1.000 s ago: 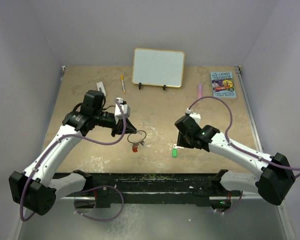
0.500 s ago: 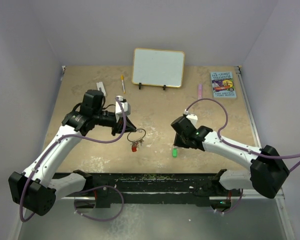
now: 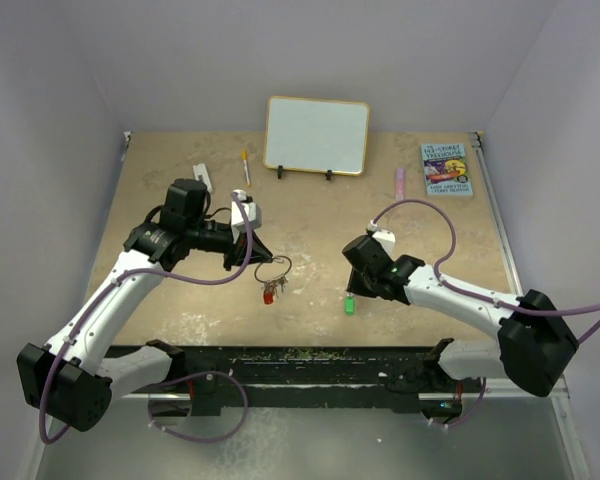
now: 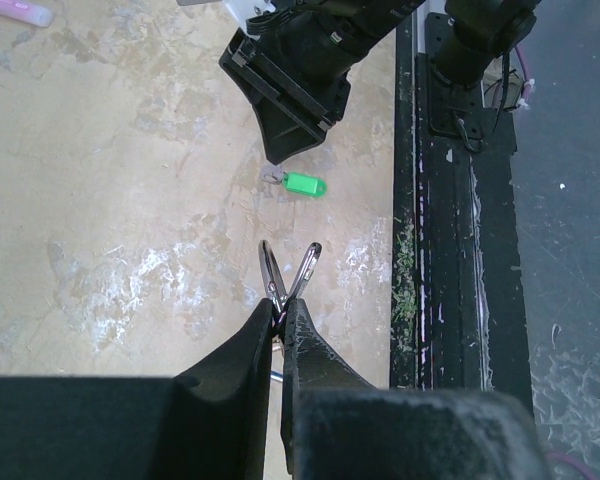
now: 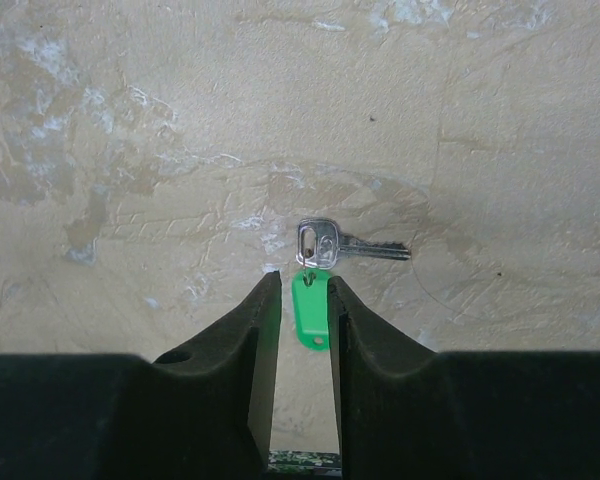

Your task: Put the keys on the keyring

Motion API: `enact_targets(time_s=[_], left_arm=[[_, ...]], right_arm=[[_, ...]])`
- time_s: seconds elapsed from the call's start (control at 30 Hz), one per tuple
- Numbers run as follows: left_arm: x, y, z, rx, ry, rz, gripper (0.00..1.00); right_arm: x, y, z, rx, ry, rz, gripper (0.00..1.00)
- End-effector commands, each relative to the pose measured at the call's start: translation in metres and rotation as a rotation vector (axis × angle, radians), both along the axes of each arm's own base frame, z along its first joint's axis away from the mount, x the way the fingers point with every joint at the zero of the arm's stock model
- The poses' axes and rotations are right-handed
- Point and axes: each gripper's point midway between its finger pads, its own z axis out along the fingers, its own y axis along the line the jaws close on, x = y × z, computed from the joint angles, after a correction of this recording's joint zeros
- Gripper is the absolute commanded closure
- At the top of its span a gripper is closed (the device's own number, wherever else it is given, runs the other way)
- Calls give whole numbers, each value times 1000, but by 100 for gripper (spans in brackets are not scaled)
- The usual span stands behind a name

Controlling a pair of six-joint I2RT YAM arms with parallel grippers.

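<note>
Silver keyring (image 4: 288, 272) pinched in left end effector (image 4: 278, 312), right end effector (image 5: 303, 287) spread astride green-tagged key (image 5: 318, 244)

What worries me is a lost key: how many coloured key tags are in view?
2: green tag on the table by the right tool; red tag at the keyring. Others may be hidden there.

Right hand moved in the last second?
Yes. Top view: right hand shifted left, away from the book, and now sits over the green key.
</note>
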Motion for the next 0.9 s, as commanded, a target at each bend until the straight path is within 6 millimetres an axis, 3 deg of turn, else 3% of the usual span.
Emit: enact_targets(time_s=[0.0, 0.33, 0.43, 0.57, 0.6, 0.7, 0.87], left_arm=[[4, -3, 26, -51, -75, -8, 96], [22, -2, 5, -2, -64, 57, 96], [20, -6, 4, -22, -16, 39, 96], [16, -13, 11, -66, 24, 0, 96], [16, -13, 10, -68, 27, -6, 96], [27, -14, -2, -46, 26, 24, 96], [44, -14, -44, 39, 71, 21, 96]], right_arm=[[7, -2, 4, 3, -34, -37, 71], [8, 7, 4, 27, -38, 8, 71], [14, 33, 20, 110, -104, 127, 71], [16, 90, 71, 324, -293, 352, 71], [14, 96, 82, 358, -329, 380, 71], [17, 90, 97, 365, -383, 360, 70], [15, 75, 89, 278, -326, 330, 70]])
